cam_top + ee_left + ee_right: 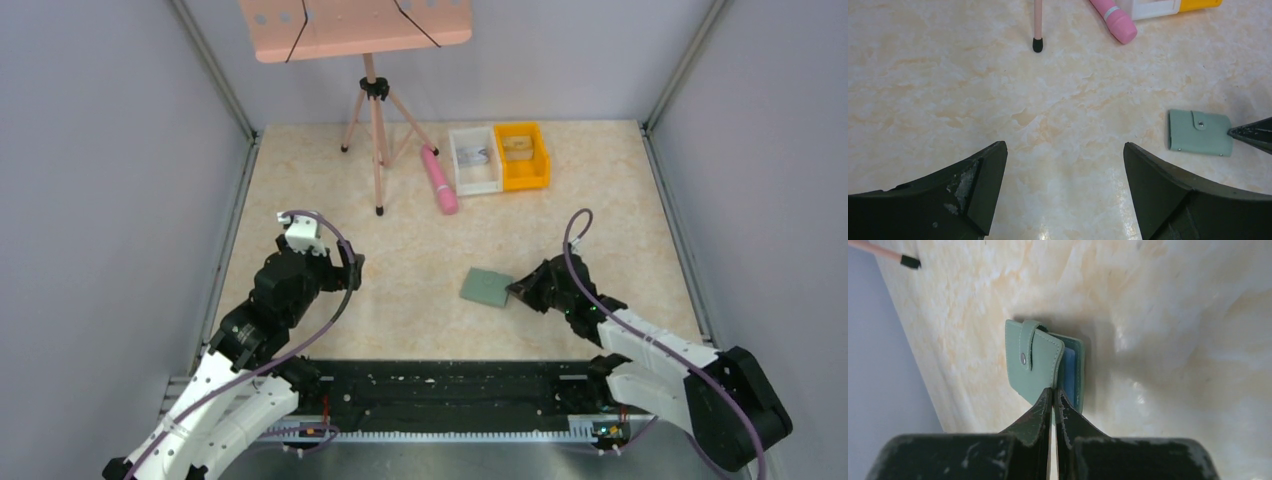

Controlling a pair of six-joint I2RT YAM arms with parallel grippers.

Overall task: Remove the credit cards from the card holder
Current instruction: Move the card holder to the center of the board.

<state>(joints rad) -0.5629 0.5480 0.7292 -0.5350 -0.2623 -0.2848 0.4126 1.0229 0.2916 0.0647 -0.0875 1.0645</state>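
Pinching card holder [1024, 372] by cover edge with clenched right pincer [1053, 395], likely to pry open; with left pincer [1063, 148] released, well apart.

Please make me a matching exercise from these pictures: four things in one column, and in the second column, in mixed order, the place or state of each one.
Things:
1. left gripper
2. right gripper
3. pink tube
4. orange bin

Places or states:
A. shut on the card holder, at its flap
B. just right of the white bin
C. open, above the bare table
D. lying just left of the white bin

Pairs: 1-C, 2-A, 3-D, 4-B
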